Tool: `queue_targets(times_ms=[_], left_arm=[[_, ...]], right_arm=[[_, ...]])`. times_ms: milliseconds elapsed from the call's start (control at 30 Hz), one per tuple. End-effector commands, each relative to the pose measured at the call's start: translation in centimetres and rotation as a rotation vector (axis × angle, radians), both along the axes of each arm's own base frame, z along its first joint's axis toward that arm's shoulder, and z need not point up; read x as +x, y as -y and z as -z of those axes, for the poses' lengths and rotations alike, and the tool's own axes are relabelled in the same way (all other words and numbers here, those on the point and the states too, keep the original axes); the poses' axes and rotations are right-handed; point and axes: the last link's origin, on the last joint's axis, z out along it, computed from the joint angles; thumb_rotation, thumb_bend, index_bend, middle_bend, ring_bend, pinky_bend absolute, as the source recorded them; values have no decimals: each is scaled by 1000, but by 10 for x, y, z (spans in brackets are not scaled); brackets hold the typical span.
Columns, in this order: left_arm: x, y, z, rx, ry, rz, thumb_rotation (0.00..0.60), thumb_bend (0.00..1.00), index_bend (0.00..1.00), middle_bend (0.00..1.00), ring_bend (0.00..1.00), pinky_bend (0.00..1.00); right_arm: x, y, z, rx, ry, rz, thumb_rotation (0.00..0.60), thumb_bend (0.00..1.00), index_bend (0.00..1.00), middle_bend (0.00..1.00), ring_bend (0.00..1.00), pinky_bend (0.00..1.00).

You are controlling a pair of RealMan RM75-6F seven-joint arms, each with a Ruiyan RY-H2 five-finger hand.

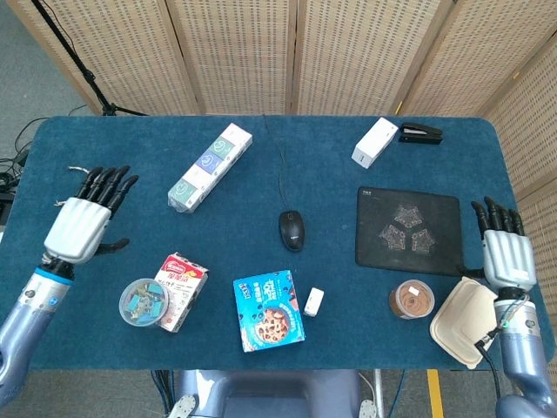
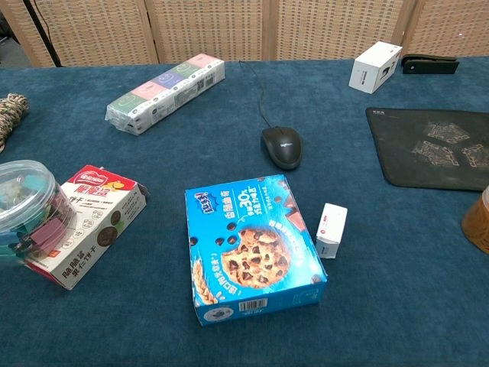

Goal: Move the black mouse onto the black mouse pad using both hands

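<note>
Clear plastic tub [image 2: 29, 205] holds coloured binder clips [image 2: 34, 229] beside snack box [image 2: 90, 223].

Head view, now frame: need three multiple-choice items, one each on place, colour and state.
1. Where is the black mouse?
A. on the black mouse pad
B. on the cloth left of the black mouse pad
C. on the cookie box

2. What colour is the cookie box?
A. blue
B. red
C. green

3. What state is the left hand in?
A. holding the black mouse
B. pressing the rope
C. open, holding nothing

Answers:
1 B: bare cloth separates it from the pad.
2 A: its lid is blue.
3 C: its fingers are spread and nothing is in them.
</note>
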Motion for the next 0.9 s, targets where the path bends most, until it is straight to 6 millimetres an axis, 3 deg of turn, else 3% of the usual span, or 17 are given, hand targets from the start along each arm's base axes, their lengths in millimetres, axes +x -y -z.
queue_targets(times_ms=[33, 267, 567, 900], left_arm=[[-31, 23, -10, 44, 66, -93, 600, 23, 0, 0, 0, 0], [-65, 41, -25, 129, 129, -240, 600, 24, 0, 0, 0, 0], [-70, 47, -33, 137, 141, -233, 600, 24, 0, 0, 0, 0], [-67, 48, -28, 107, 143, -211, 600, 24, 0, 0, 0, 0]], right_arm=[[19, 19, 19, 53, 21, -20, 600, 0, 0, 0, 0, 0], [55, 55, 62, 86, 106, -25, 600, 0, 0, 0, 0, 0], [112, 87, 129, 176, 186, -89, 600, 0, 0, 0, 0, 0], [162, 101, 188, 224, 234, -158, 600, 0, 0, 0, 0, 0]])
